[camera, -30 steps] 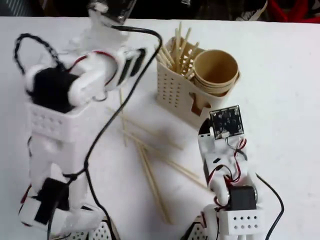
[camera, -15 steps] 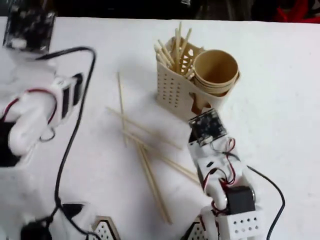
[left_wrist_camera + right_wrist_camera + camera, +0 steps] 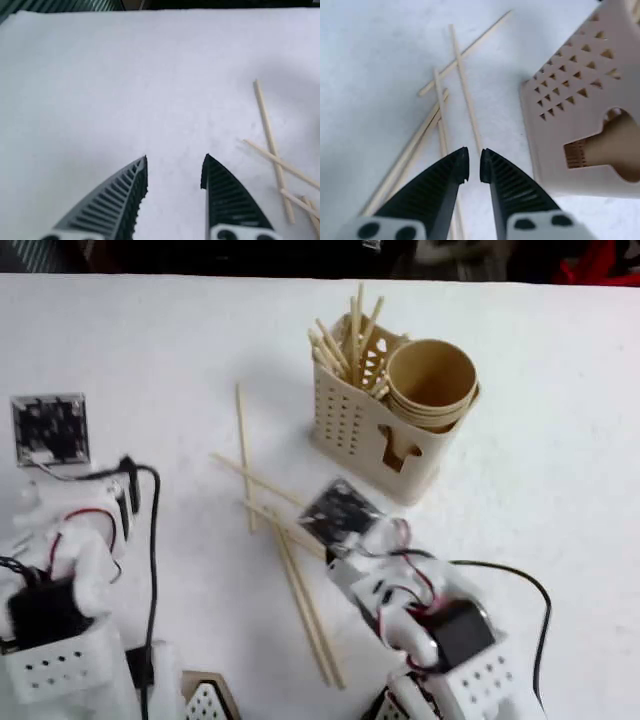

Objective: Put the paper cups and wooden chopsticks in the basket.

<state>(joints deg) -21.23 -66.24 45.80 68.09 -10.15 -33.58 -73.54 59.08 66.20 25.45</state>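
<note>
Loose wooden chopsticks (image 3: pixel 303 605), thin and pale, are seen crossed on the white table (image 3: pixel 560 520) at centre frame, just ahead of the right gripper (image 3: pixel 474 167). Its ribbed black jaws are parted by only a thin slit, and nothing is held. The left gripper (image 3: pixel 175 170), at lower left, is spread wide over the table, well apart from the sticks. The perforated beige basket (image 3: pixel 365 430), at upper centre, is filled with stacked paper cups (image 3: pixel 432 380) and upright chopsticks.

Robotics lab bench, by the look of it: white counter (image 3: pixel 560 460), left arm (image 3: pixel 60 570) at 8 o'clock, right arm (image 3: pixel 430 620) at 5, loose wires (image 3: pixel 152 540) exposed, dark room (image 3: pixel 200 255) at 12.
</note>
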